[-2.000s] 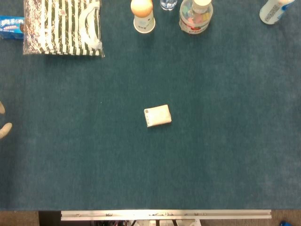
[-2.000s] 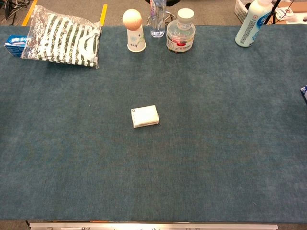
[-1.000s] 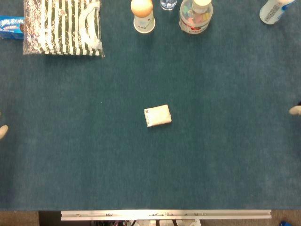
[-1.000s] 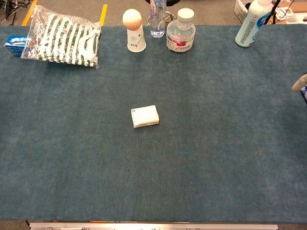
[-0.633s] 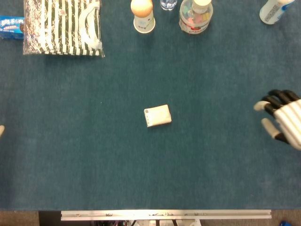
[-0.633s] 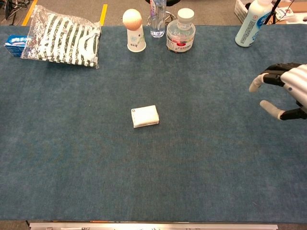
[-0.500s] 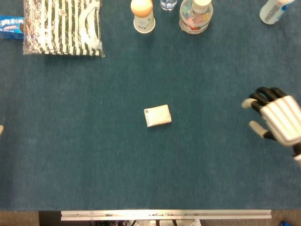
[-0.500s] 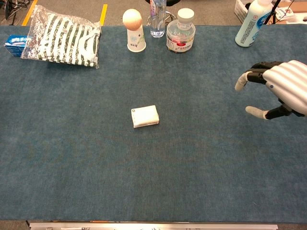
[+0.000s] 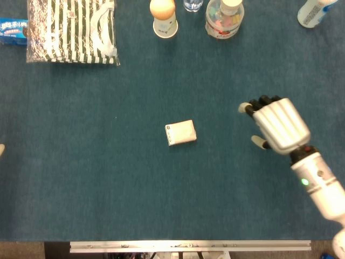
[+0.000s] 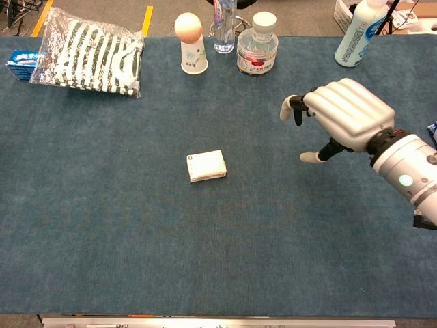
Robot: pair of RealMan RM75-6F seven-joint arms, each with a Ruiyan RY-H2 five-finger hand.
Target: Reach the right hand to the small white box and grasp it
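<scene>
The small white box (image 9: 180, 133) (image 10: 206, 166) lies flat near the middle of the blue table cloth, with nothing touching it. My right hand (image 9: 277, 125) (image 10: 341, 113) hovers to the right of the box, well apart from it. Its back faces the cameras, its fingers point left toward the box, and its thumb is spread below them. It holds nothing. Of my left hand, only a pale fingertip sliver (image 9: 1, 149) shows at the left edge of the head view.
Along the far edge stand a striped bag (image 9: 70, 29), a blue packet (image 9: 12, 31), a cup topped with an orange ball (image 9: 163, 19), a water bottle (image 10: 224, 24), a lidded jar (image 9: 224, 19) and a white bottle (image 9: 312, 12). A metal rail (image 9: 188, 246) marks the near edge.
My right hand came in from the right edge and moved left toward the box. My left hand barely moved at the left edge of the head view. The box stayed put.
</scene>
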